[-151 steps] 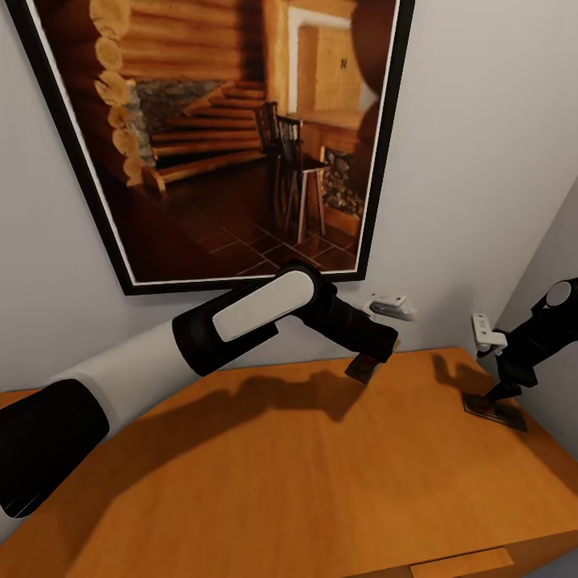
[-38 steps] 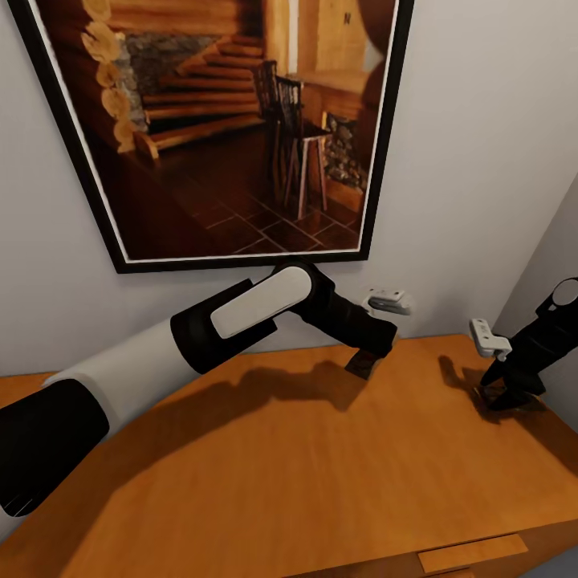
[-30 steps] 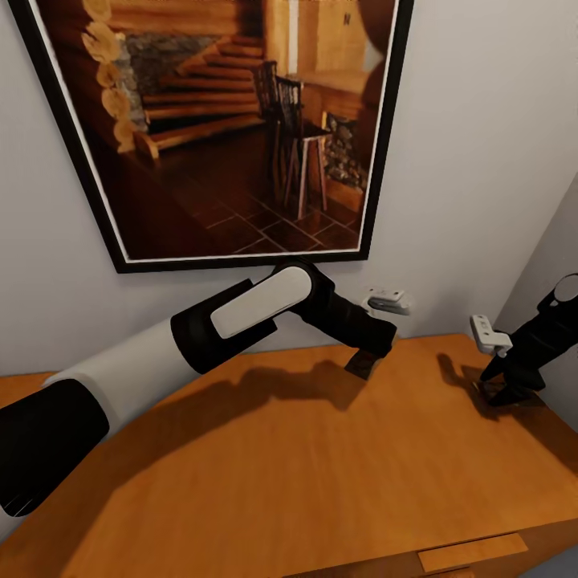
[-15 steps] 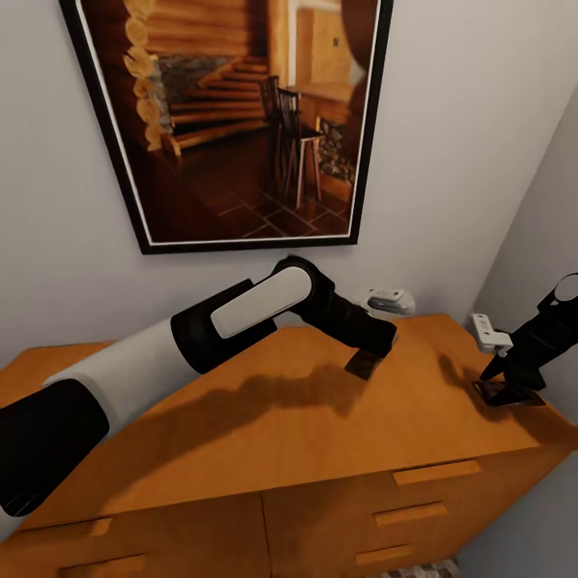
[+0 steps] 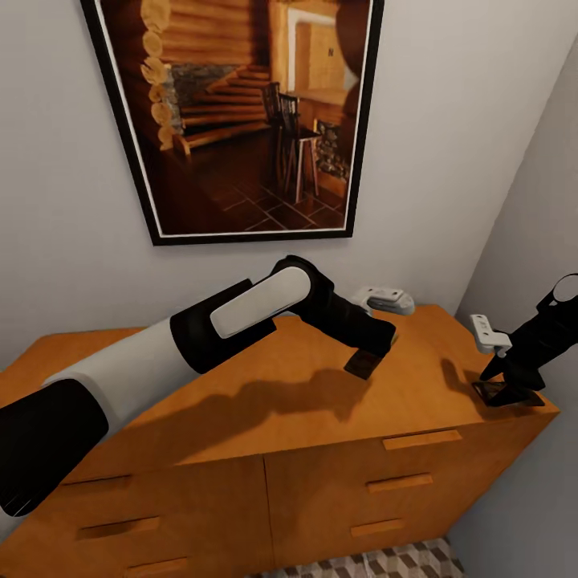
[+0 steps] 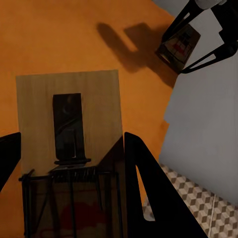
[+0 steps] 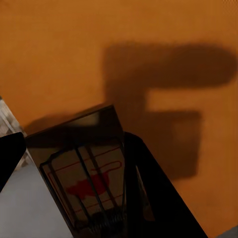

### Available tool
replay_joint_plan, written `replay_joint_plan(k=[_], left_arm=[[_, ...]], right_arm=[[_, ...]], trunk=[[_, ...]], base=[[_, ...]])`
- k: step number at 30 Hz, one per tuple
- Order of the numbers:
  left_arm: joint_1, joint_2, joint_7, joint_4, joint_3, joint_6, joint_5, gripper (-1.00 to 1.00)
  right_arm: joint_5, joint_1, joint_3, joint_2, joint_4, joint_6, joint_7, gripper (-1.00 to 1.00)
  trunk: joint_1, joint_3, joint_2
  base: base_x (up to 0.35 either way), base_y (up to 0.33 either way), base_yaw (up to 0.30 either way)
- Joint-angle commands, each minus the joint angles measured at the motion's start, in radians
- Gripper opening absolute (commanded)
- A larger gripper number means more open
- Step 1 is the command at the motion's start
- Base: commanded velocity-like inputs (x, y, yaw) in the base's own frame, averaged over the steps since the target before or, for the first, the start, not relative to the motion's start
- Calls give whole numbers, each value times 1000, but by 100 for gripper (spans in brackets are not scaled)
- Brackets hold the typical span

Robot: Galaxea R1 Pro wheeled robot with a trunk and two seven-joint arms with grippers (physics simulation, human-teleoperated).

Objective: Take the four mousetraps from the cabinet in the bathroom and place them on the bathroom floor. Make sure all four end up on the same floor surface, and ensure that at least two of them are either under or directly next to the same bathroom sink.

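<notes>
We see 2 mousetraps, each gripped by an arm above the cabinet (image 5: 241,425). The left gripper (image 5: 371,359) is clamped on a mousetrap (image 5: 363,366) held tilted over the top's back-middle, clear of the wood; in the left wrist view this trap (image 6: 69,148) sits between the dark fingers (image 6: 148,193). The right gripper (image 5: 504,387) pinches a second mousetrap (image 5: 499,392) at the top's right edge near the front corner; it looks lifted off the surface, though shadow makes that hard to confirm. The right wrist view shows its red print (image 7: 94,188). A strip of bathroom floor (image 5: 401,562) shows below the drawers.
</notes>
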Motion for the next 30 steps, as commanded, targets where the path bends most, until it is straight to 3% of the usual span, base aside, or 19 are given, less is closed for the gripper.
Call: replay_joint_plan(k=[1, 24, 30], left_arm=[[-1, 0, 8, -1, -1, 1, 8, -100], [-1, 0, 8, 0, -1, 1, 8, -100], [-1, 0, 8, -2, -1, 1, 8, -100]], right_arm=[[5, -3, 3, -1, -1, 11, 5, -100], [14, -1, 5, 2, 1, 11, 5, -100], [77, -1, 8, 6, 3, 11, 5, -100]], trunk=[[0, -1, -1], [0, 19, -1], [0, 20, -1]], base=[[-4, 0, 0], [0, 0, 0], [0, 0, 0]])
